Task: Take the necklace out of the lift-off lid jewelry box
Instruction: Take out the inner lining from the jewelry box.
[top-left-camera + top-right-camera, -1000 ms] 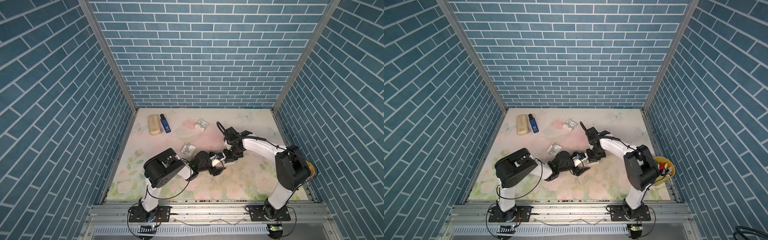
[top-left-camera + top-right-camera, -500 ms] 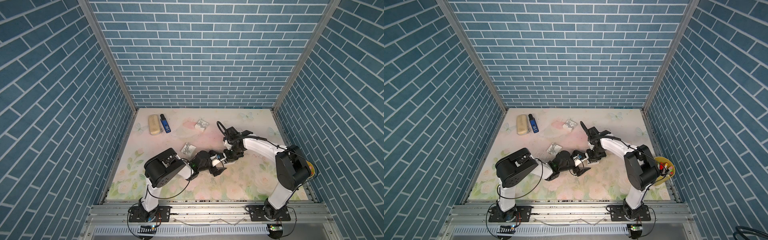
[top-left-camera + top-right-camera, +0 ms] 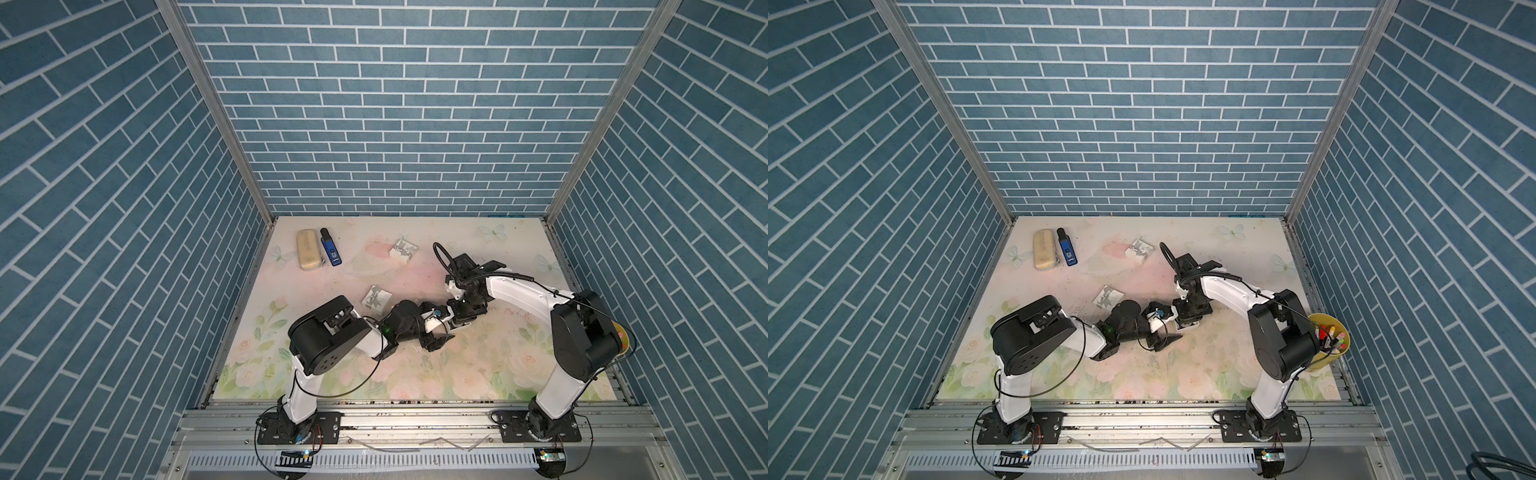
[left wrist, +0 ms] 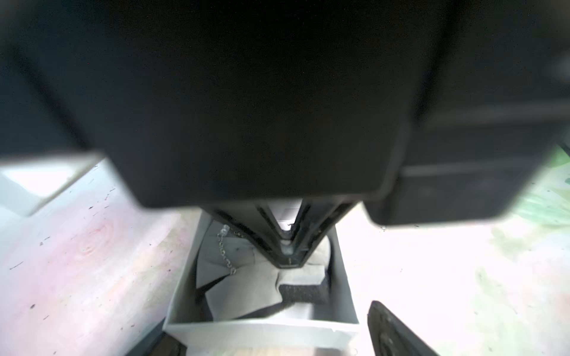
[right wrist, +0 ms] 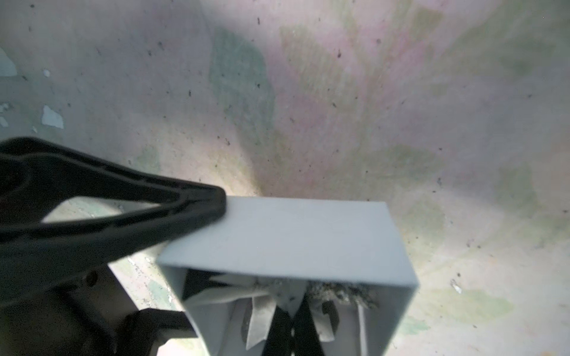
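- Most of the left wrist view is blocked by the blurred black body of the right gripper. Its jaws are seen pressed together, tips down inside the jewelry box. Whether anything is pinched between them cannot be told.
- In both top views the box is all but covered where the two grippers meet over the middle of the tabletop.
- The left gripper is spread wide, with a finger set on either side of the box. One finger is seen touching a corner of the box's outer wall. The other is cut off by the frame edge and appears just apart from the box.
- The necklace is found inside the box, to one side of the right gripper's tips. A thin silver chain of small links is seen draped over the grey liner. Only a short run is shown.
- The box is seen lidless and square, with smooth matt white walls. The liner looks folded into flaps, and a dark spongy pad is lodged among them.
- A near patterned square is seen just beside the left arm, and a far patterned square farther back. Which one is the lid cannot be told.
- A rounded tan case and a slim blue device are laid side by side at the back.
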Robot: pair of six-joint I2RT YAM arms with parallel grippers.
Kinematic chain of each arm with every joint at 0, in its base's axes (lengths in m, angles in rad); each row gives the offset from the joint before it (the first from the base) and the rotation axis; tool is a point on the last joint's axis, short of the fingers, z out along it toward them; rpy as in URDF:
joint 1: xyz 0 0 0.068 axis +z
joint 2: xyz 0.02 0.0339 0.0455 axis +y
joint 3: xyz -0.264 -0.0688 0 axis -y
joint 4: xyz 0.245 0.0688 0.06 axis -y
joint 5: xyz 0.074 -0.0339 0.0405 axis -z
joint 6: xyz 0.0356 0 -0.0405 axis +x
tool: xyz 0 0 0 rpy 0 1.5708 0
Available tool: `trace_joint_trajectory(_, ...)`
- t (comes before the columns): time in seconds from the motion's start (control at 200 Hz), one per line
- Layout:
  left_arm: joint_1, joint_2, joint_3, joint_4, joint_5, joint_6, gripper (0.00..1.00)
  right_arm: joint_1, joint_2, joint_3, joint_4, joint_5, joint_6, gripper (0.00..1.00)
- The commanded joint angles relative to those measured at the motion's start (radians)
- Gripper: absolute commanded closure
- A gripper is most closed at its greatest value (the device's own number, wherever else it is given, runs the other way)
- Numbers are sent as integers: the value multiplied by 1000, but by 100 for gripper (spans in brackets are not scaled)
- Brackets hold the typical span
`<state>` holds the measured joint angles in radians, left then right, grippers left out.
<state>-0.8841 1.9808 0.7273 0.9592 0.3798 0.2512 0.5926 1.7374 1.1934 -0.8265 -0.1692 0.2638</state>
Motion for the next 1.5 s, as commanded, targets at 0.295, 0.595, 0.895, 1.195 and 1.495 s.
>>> trace_joint_trajectory(0.295,-5,26,32,-52,-22,-25,18,9,-14,21,-25,-49,40,100)
trace_joint_trajectory(0.595,-4,21,53,-141,-18,-33,14,1,-48,33,-43,-48,66,100)
trace_joint_trajectory(0.895,-1,26,38,-116,-25,-42,20,-10,-63,15,-15,-99,82,100)
trace_joint_trajectory(1.195,5,39,-21,30,-24,-61,22,-55,-99,-36,41,-191,105,100)
trace_joint_trajectory(1.495,10,38,-3,-28,-31,-61,21,-73,-121,-42,36,-194,115,100)
